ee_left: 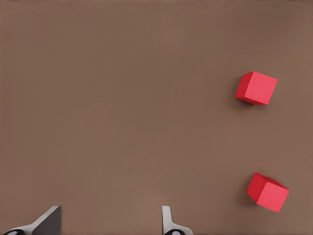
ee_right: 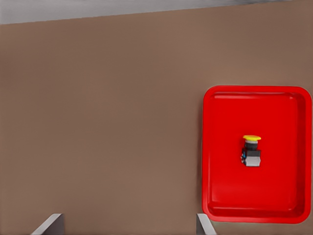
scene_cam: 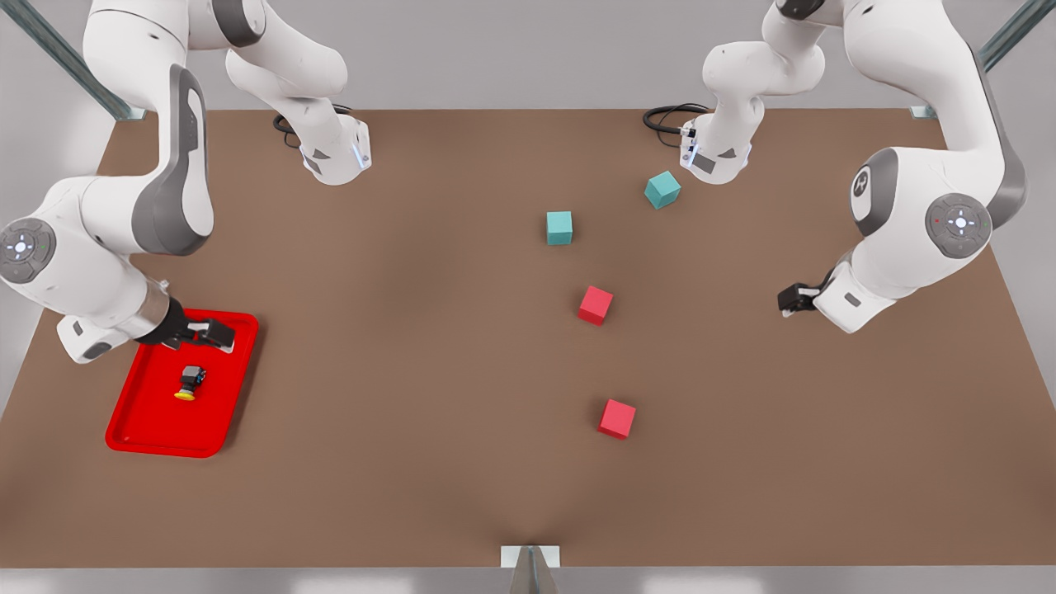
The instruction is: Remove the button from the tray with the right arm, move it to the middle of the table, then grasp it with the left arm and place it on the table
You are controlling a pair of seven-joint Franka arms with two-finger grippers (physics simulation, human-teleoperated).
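Note:
The button lies on its side in the red tray at the front view's left, yellow cap toward the table's front edge. My right gripper hovers over the tray's far edge, a short way from the button, open and holding nothing. In the right wrist view the button rests mid-tray, off to one side of my right gripper. My left gripper waits at the front view's right, above bare table. In the left wrist view my left gripper is open, with only table between its fingers.
Two red cubes and two teal cubes sit right of the table's middle. The red cubes appear in the left wrist view. Both arm bases stand at the far edge.

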